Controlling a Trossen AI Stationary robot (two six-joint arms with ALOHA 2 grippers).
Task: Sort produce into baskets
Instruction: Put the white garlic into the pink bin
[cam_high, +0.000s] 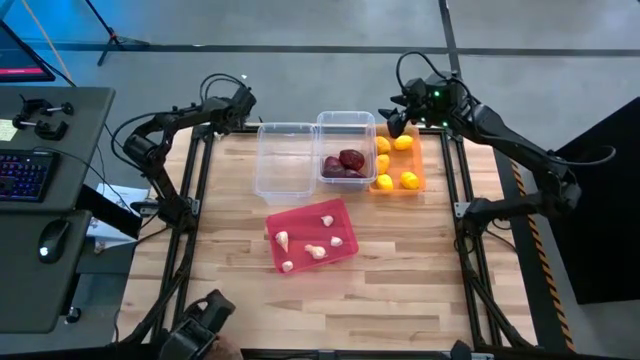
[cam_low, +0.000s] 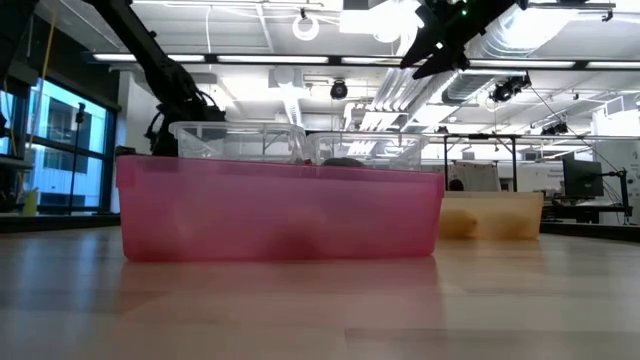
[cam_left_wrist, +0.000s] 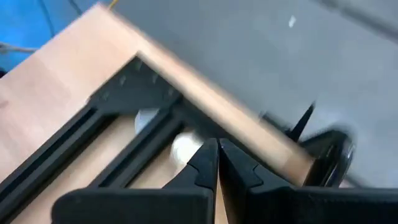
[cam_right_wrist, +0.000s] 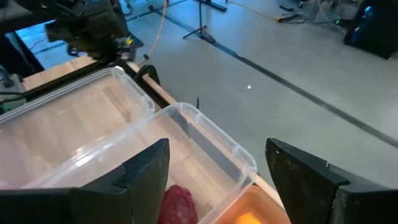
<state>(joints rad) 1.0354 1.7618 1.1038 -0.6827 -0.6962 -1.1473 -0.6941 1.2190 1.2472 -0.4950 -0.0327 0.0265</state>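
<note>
The pink basket (cam_high: 311, 236) holds several white garlic bulbs (cam_high: 318, 251) near the table's middle. One clear basket (cam_high: 345, 148) holds dark red onions (cam_high: 347, 163); the other clear basket (cam_high: 285, 158) stands left of it. The orange basket (cam_high: 398, 165) holds several yellow lemons (cam_high: 408, 180). My right gripper (cam_high: 396, 113) is open and empty above the orange basket's far end. My left gripper (cam_high: 243, 104) is shut and empty at the table's far left corner.
Black frame rails (cam_high: 192, 185) run along the table's left and right sides. A desk with a keyboard (cam_high: 24, 172) and mouse stands left of the table. Bare wood lies near the table's front edge (cam_high: 330, 320).
</note>
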